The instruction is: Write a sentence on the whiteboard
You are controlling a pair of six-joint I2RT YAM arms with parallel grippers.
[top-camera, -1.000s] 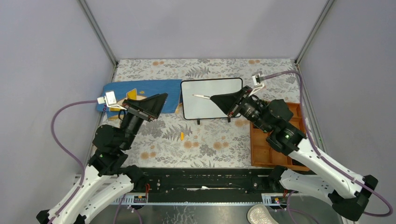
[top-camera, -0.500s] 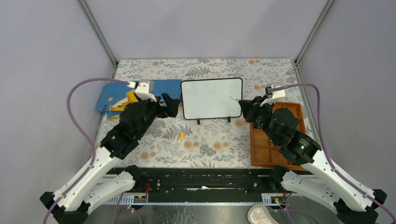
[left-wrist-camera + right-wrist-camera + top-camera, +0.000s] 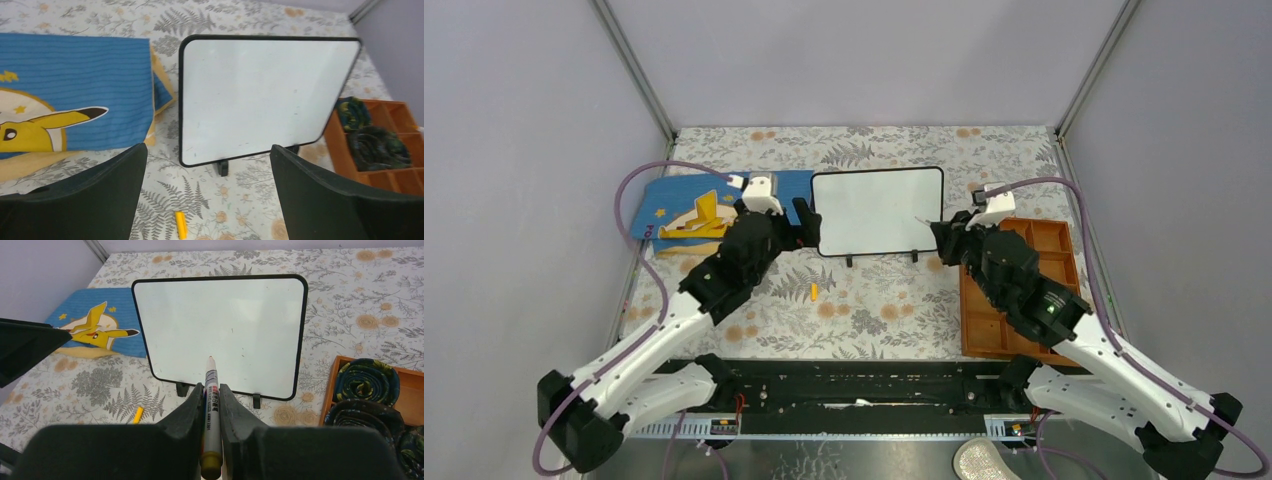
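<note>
Waiting to start: the whiteboard is blank and the marker has not touched it.

Standing on its feet at mid-table toward the far edge, the board shows only faint specks, so I judge all of the writing is left to do. The right gripper is clamped on a marker, bare tip aimed at the board's lower middle but short of it. The left gripper hovers with jaws wide apart and empty, near the board's left edge. A small yellow piece, perhaps the cap, lies nearer the front. The marker's barrel carries red and blue print, too small to read. The blue mat at the left edge bears a yellow cartoon figure and no legible words.
</note>
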